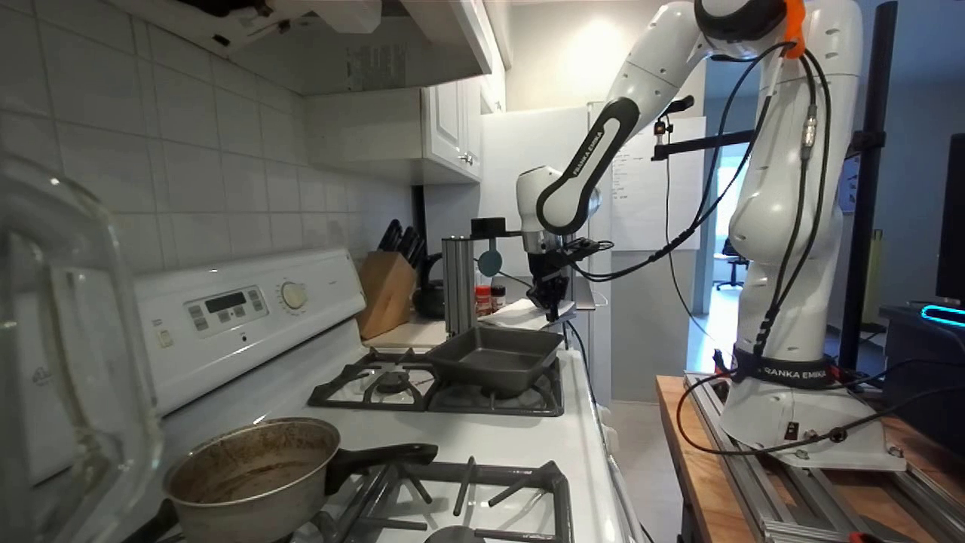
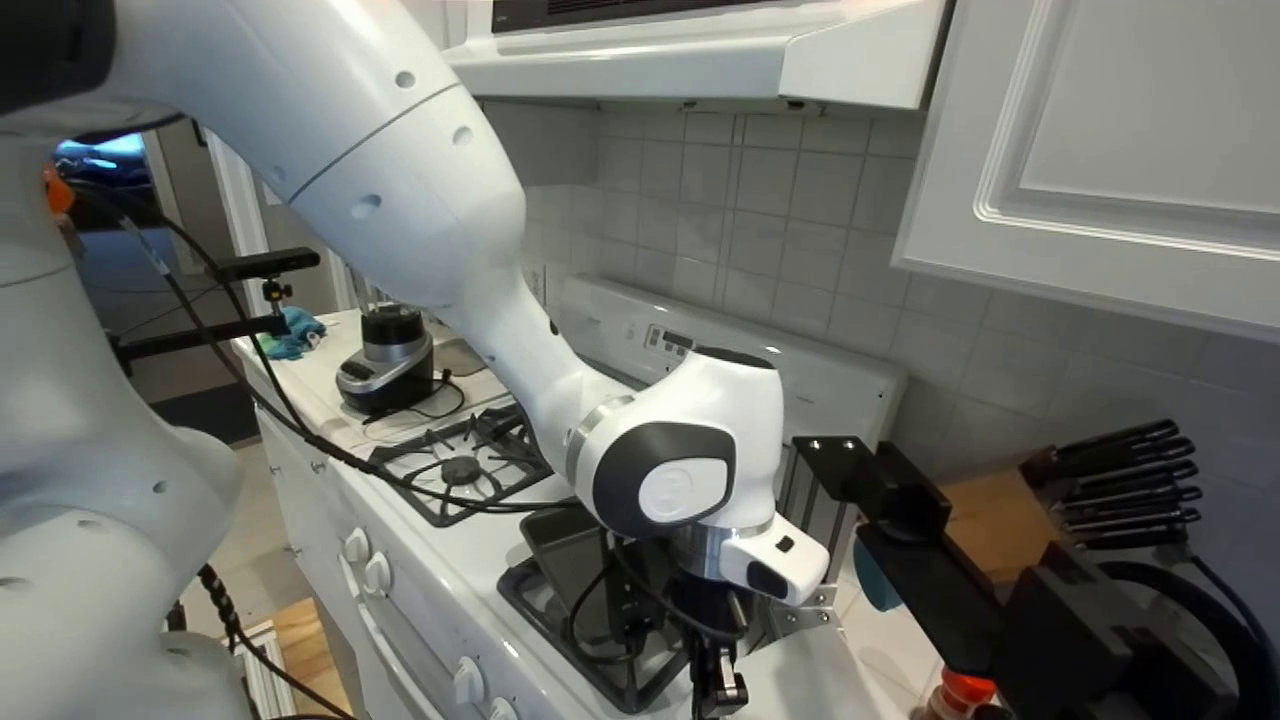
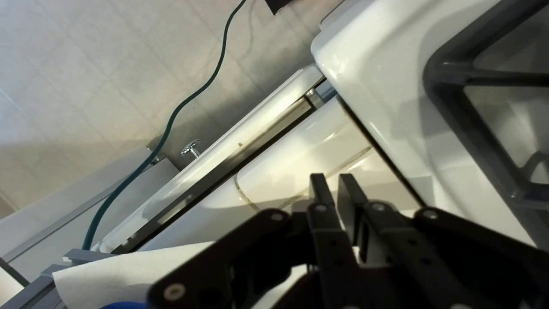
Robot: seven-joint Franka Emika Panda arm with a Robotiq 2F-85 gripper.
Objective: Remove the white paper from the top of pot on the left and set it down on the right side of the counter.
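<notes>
The white paper [image 1: 513, 314] lies on the counter just beyond the stove. It also shows below the gripper in an exterior view [image 2: 815, 675] and at the lower left of the wrist view [image 3: 128, 272]. The pot [image 1: 256, 498], a worn metal saucepan with a dark handle, stands uncovered on the near left burner; the arm hides it in an exterior view. My gripper [image 1: 554, 315] points down beside the paper, above the counter's front edge; it also shows in an exterior view [image 2: 718, 690]. In the wrist view its fingers [image 3: 331, 177] are a narrow gap apart with nothing between them.
A dark square griddle pan [image 1: 494, 358] sits on the burner beside the gripper. A metal post [image 1: 457, 286], a knife block [image 1: 388, 290] and spice jars [image 1: 483, 300] stand behind. A dark camera mount [image 2: 930, 560] juts out nearby. A blender base [image 2: 390, 360] stands on the far counter.
</notes>
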